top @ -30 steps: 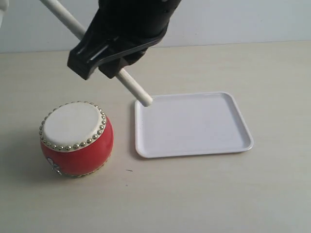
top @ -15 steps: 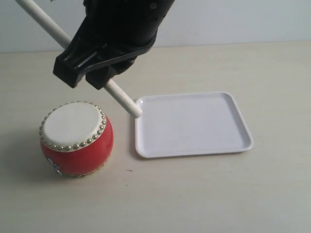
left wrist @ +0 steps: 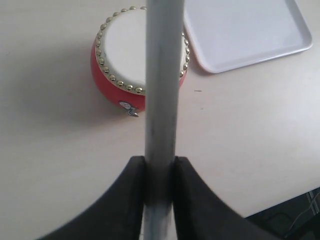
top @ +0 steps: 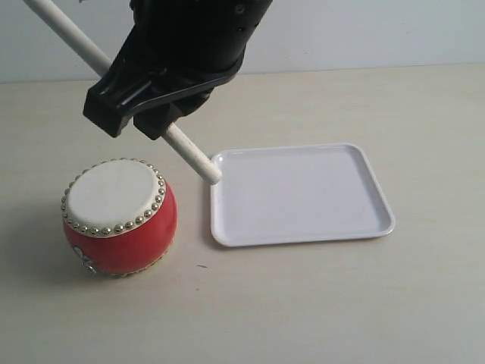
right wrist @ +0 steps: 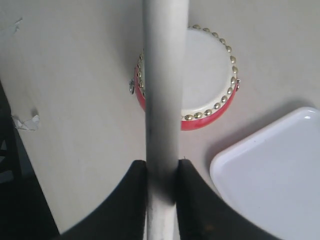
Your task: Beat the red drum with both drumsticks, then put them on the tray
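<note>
The red drum (top: pixel 114 201) with its cream skin stands left of the white tray (top: pixel 303 193), which holds nothing. In the exterior view my right gripper (top: pixel 140 114) hangs above and behind the drum, shut on a pale drumstick (top: pixel 189 152). That stick's tip hovers by the tray's far-left corner. In the right wrist view the right gripper (right wrist: pixel 162 167) clamps its stick (right wrist: pixel 162 75) over the drum (right wrist: pixel 205 75), with the tray (right wrist: pixel 275 170) beside it. My left gripper (left wrist: pixel 160 162) is shut on the other drumstick (left wrist: pixel 162 75), which points over the drum (left wrist: pixel 120 55) beside the tray (left wrist: pixel 245 30). The exterior view does not show the left gripper.
The table's edge and a dark floor (left wrist: pixel 295 215) lie close behind the left gripper. Another edge with a torn paper scrap (right wrist: pixel 27 121) shows in the right wrist view. A pale wall (top: pixel 379 30) closes off the far side of the table.
Over the last second my right gripper shifted left, moving the stick's tip near the tray's corner. It has held still for the last half second.
</note>
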Action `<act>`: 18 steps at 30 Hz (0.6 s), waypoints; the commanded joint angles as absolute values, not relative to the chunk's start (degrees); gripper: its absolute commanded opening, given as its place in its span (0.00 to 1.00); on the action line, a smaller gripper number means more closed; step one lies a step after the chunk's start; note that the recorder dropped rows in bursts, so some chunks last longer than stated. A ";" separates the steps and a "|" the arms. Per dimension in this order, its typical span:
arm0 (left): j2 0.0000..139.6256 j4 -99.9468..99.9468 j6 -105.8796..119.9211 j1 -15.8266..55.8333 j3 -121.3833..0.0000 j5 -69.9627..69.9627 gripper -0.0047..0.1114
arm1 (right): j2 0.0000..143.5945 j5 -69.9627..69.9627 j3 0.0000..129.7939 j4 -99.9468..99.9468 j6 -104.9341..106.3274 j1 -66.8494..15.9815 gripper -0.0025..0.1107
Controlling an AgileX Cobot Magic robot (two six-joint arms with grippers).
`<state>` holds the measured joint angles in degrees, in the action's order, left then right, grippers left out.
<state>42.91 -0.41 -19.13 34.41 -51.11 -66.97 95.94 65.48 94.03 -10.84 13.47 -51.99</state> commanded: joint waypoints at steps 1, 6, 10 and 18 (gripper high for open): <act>42.60 -1.03 -19.78 34.26 -51.50 -66.21 0.04 | 95.91 65.98 94.54 -10.98 13.85 -51.96 0.02; 42.60 -1.02 -19.78 34.26 -51.50 -66.04 0.04 | 95.91 66.08 94.54 -10.98 13.85 -51.96 0.02; 42.60 -1.02 -19.78 34.26 -51.50 -66.04 0.04 | 95.91 66.08 94.54 -10.98 13.85 -51.96 0.02; 42.74 -1.02 -20.43 34.26 -51.50 -67.46 0.04 | 95.91 66.45 94.54 -10.98 13.85 -51.96 0.02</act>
